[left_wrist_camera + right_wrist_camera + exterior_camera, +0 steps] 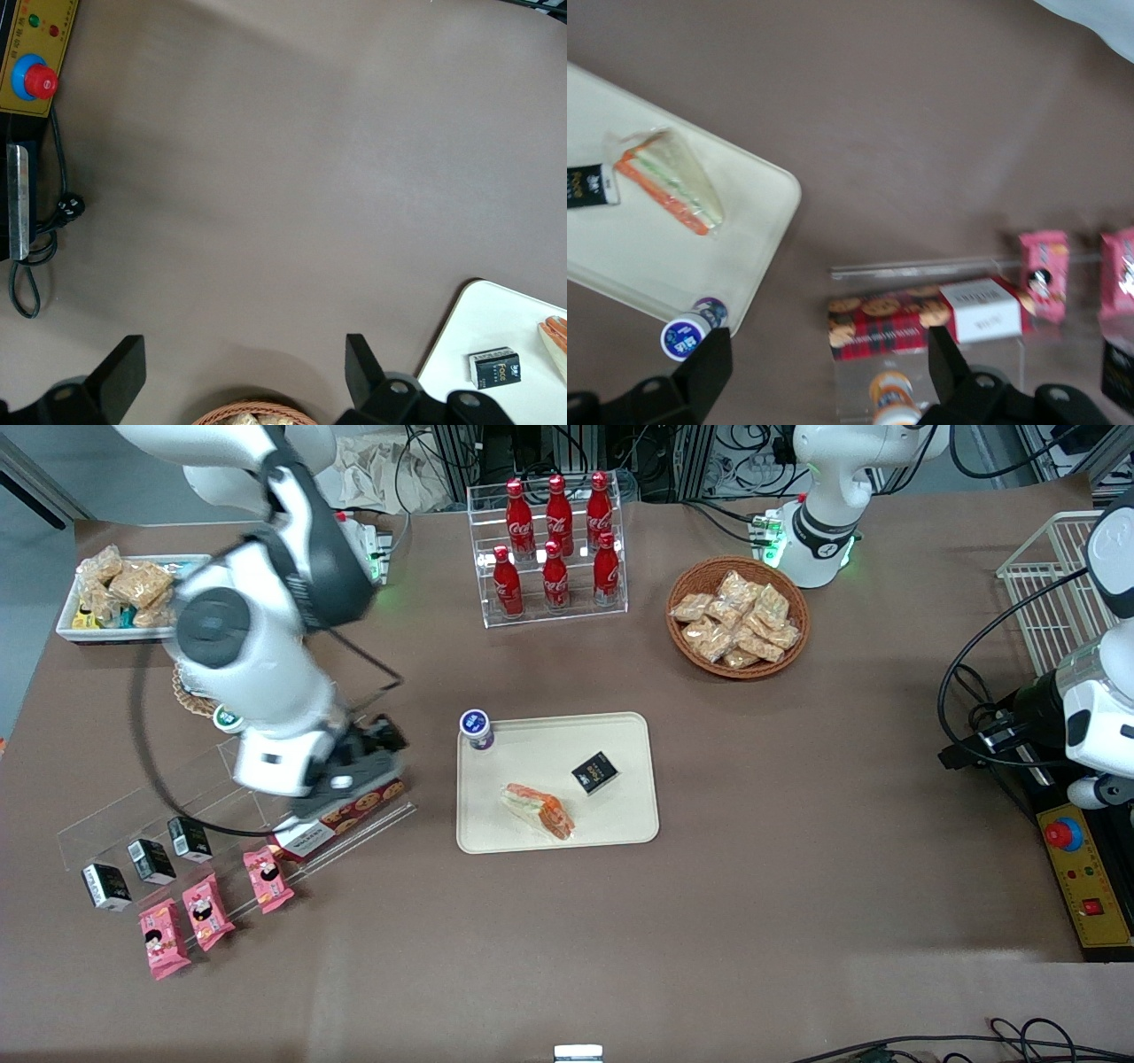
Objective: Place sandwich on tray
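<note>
The sandwich (538,810), a wrapped wedge with orange-red and green filling, lies on the cream-beige tray (620,824) mid-table, in the part nearer the front camera. The right wrist view shows the sandwich (671,181) flat on the tray (620,257); the parked wrist view catches just an edge of the sandwich (556,341) on the tray (496,328). My gripper (376,753) hovers off the tray toward the working arm's end, over a clear acrylic rack. In the wrist view the gripper (827,354) is open, fingers wide apart, with nothing between them.
A small black box (594,771) sits on the tray and a yogurt cup (477,729) stands at its corner. Under the gripper lie a red cookie box (341,815), the rack (221,797), black cartons and pink packets (268,879). Cola bottles (556,540) and a snack basket (737,617) stand farther back.
</note>
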